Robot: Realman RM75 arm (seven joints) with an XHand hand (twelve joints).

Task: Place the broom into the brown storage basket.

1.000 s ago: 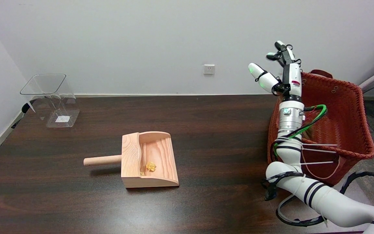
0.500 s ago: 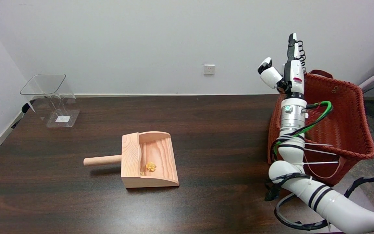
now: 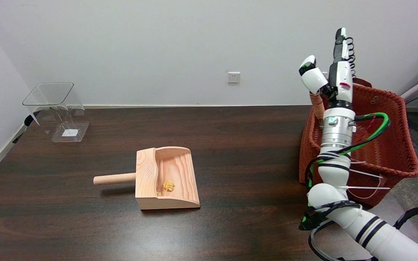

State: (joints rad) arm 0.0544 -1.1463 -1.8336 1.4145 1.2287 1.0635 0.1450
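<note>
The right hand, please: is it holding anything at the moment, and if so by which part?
Nothing is held. The right hand is raised above the basket rim with its fingers apart; a woven handle sticks up from the basket beside it.

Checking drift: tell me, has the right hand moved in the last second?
Yes. The right hand has shifted rightward and up, away from the wall socket.

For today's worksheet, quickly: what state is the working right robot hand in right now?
Right robot hand: open, raised upright beside the brown basket, fingers apart, holding nothing.
</note>
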